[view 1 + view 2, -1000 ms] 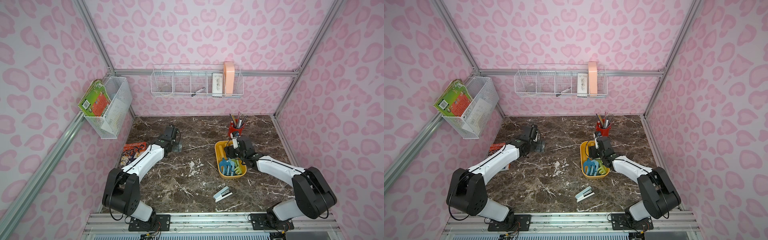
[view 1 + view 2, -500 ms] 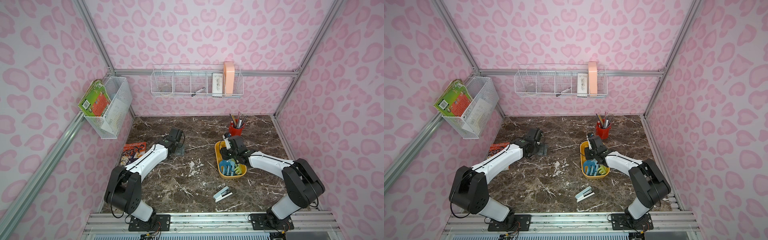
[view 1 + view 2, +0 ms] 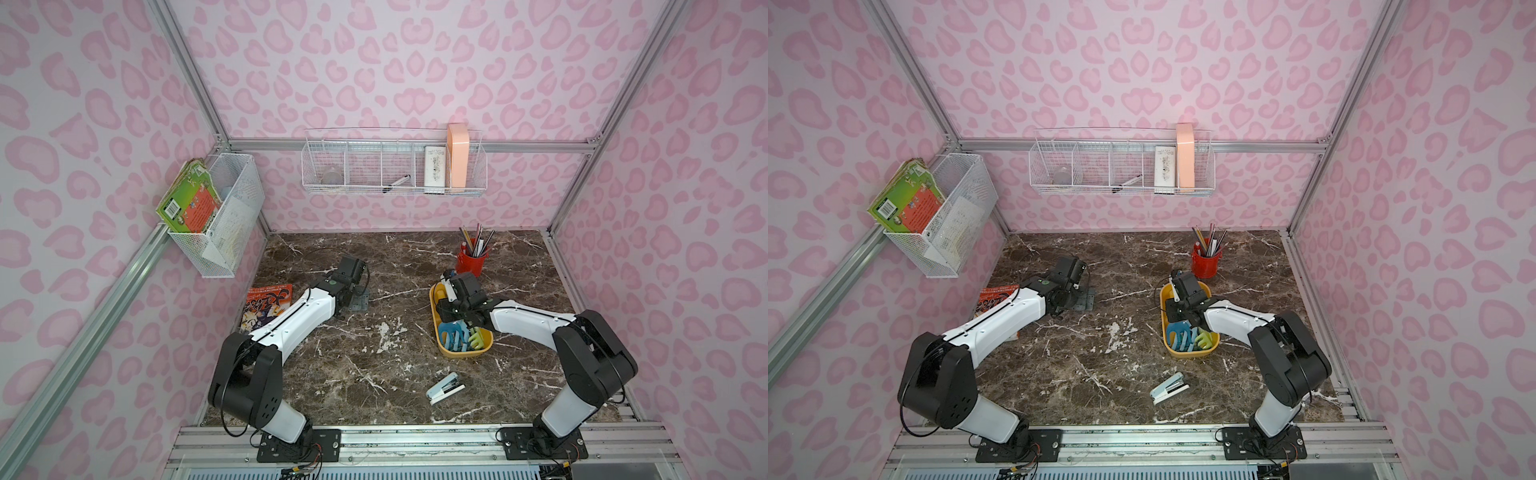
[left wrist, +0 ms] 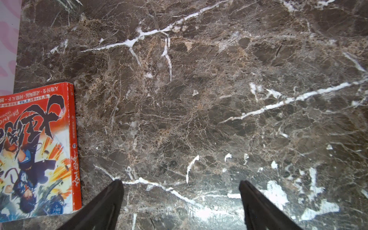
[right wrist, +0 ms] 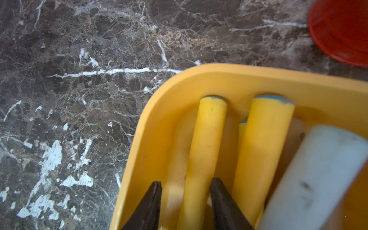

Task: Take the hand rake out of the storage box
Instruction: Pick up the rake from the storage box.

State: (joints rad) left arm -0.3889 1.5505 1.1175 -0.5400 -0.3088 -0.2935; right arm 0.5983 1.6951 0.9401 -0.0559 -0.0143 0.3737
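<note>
The rake (image 3: 452,334) isn't out yet: the right gripper (image 5: 186,181), half-closed, straddles a yellow handle (image 5: 207,139) in the box (image 5: 219,71), hold uncertain.

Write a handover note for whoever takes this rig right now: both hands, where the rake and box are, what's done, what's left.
Left hand: open, empty, over the bare marble table beside a comic book.
Right hand: down in the storage box, fingers on either side of a yellow handle; a firm grip cannot be told.
The hand rake lies in the box among other tools, blue tined head at the near end; the handle is probably its own.
Done: reach into the box.
Left: confirm the grip, lift the rake out.
</note>
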